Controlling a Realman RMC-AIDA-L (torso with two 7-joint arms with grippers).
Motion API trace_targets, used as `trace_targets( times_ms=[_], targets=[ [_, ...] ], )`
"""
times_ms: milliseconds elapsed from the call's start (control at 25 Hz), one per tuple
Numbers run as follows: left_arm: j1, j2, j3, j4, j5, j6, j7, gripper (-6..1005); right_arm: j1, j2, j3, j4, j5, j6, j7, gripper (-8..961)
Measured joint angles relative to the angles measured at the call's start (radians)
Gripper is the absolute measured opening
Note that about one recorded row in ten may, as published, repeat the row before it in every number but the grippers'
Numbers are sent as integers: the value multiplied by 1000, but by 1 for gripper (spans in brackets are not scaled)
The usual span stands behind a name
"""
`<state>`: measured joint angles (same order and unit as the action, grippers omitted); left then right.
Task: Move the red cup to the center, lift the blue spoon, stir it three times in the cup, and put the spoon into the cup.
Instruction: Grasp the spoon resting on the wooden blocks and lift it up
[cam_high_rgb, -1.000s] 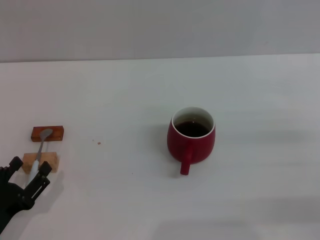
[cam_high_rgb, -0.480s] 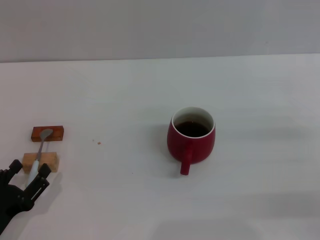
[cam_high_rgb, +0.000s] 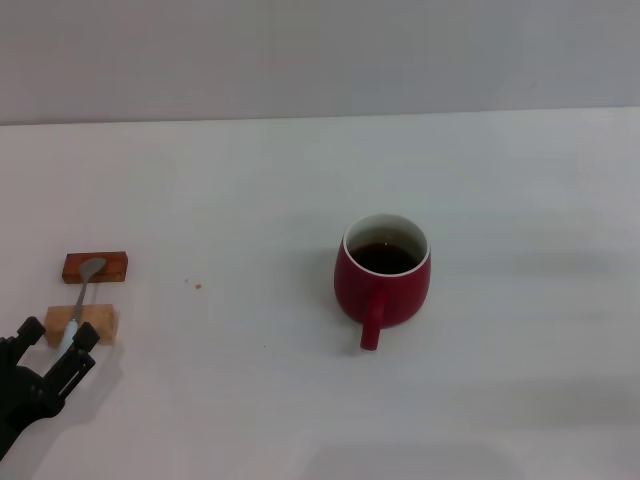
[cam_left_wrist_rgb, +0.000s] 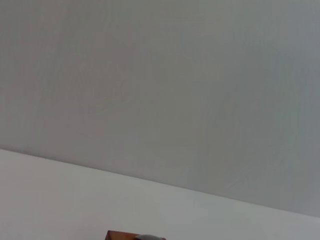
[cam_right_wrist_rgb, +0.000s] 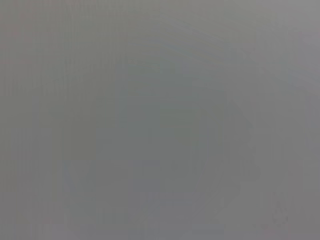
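The left gripper (cam_high_rgb: 58, 334), at eight o'clock on the table (cam_high_rgb: 240, 180), has its fingers apart astride the spoon (cam_high_rgb: 79, 301) handle. The spoon lies across two wooden blocks (cam_high_rgb: 94, 267), bowl toward twelve, unlifted. The cup (cam_high_rgb: 383, 273) sits central, handle toward six. Lifting, stirring and dropping in remain.

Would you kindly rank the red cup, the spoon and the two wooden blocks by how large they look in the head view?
1. The red cup, clearly largest.
2. The spoon, long but slim.
3. The dark brown block and the light wooden block look about alike; the spoon and left gripper partly cover the light one, so no ranking between them.
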<state>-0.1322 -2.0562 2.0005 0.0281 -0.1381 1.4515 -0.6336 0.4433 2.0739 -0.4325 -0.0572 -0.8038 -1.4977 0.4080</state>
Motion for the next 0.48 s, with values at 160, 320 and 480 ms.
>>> trace_targets(
  times_ms=[160,320,480],
  targets=[
    [-4,4,1,-1,0,7,-10,810,2,0,0,-2,0,11,0,468],
    [-3,5,4,-2,0,8,-11,810,2,0,0,-4,0,18,0,468],
    [-1,5,10,-13,0,8,-8,810,3,0,0,-4,0,18,0,468]
  ],
)
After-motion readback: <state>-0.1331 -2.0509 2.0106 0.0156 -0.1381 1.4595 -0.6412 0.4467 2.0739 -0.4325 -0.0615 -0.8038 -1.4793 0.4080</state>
